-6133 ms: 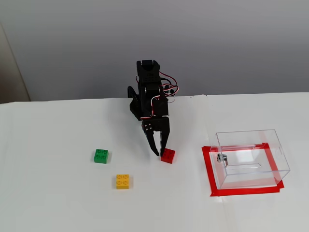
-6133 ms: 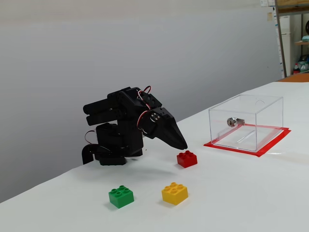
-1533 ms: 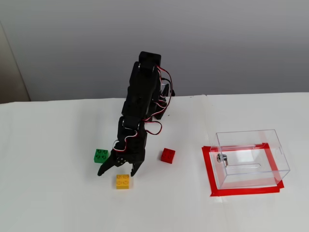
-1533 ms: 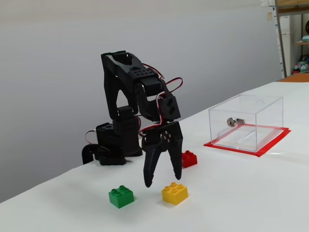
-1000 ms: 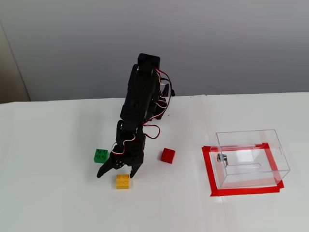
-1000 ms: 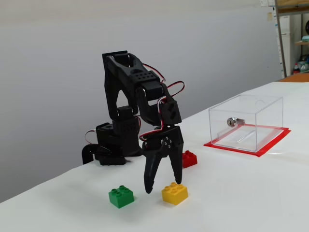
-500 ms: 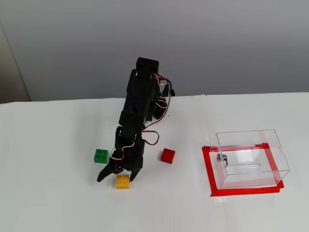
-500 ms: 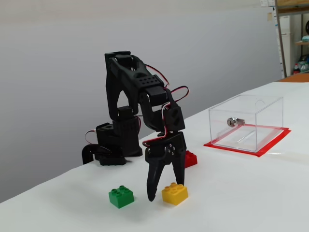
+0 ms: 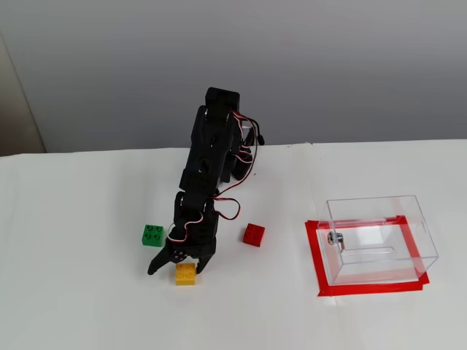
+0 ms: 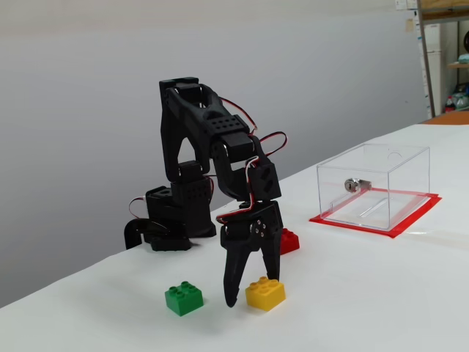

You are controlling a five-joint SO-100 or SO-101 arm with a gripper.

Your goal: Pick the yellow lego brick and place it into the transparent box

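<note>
The yellow lego brick sits on the white table, studs up. My black gripper points down at the table and is open. The brick lies between the two fingers, close to the right finger as both fixed views show it, and the jaws have not closed on it. The transparent box stands empty far to the right, open side up, with a small metal fitting on its left wall.
A green brick lies just left of the gripper. A red brick lies to its right, partly behind the fingers in one fixed view. Red tape frames the box. The arm's base stands behind.
</note>
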